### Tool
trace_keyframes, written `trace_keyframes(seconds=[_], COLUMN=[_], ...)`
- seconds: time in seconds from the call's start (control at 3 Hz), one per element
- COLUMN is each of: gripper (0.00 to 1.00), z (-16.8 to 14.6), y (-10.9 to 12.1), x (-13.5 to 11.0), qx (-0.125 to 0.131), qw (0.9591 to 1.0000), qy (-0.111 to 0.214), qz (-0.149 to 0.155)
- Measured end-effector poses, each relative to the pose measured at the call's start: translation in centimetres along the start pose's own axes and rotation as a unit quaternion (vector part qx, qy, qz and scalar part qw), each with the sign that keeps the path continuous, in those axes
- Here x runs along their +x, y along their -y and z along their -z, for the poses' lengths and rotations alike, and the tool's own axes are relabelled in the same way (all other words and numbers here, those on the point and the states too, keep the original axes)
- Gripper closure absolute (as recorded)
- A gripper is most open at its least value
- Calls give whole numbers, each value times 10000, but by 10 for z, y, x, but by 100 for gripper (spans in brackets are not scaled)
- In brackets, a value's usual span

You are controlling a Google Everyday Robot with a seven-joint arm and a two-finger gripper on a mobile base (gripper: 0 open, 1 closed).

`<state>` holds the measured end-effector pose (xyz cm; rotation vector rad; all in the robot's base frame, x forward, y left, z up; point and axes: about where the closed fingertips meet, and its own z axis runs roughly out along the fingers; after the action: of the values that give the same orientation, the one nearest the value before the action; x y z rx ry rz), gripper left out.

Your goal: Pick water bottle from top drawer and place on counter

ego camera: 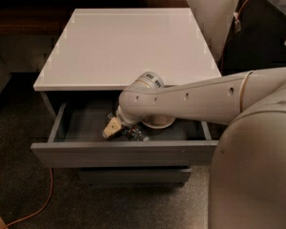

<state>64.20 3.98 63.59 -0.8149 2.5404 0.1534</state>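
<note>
The top drawer (124,154) is pulled open under the white counter (128,46). My arm reaches from the right into the drawer, and my gripper (111,128) is low inside it at the middle left. The water bottle (135,134) lies on the drawer floor just right of the gripper's tip, close against it; only a clear glinting part of it shows behind the drawer front. I cannot tell if the gripper holds it. A round beige bowl (158,123) sits behind the wrist, mostly hidden.
Lower drawers (133,175) are shut below. An orange cable (43,204) lies on the dark carpet at the left front. A dark cabinet (262,32) with a cable stands to the right of the counter. My own white body (257,175) fills the lower right.
</note>
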Motion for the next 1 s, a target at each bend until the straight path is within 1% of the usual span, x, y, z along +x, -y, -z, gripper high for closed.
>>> trace_keyframes(seconds=[0.33,0.67,1.0], gripper=[0,20,43], z=[-11,-18,-18], y=[3,-1,-5], x=[7,9,8], qx=[-65,-156,-239], qw=[9999,9997,9995], qy=[-41,-128,-188], qz=[-107,-124,-80])
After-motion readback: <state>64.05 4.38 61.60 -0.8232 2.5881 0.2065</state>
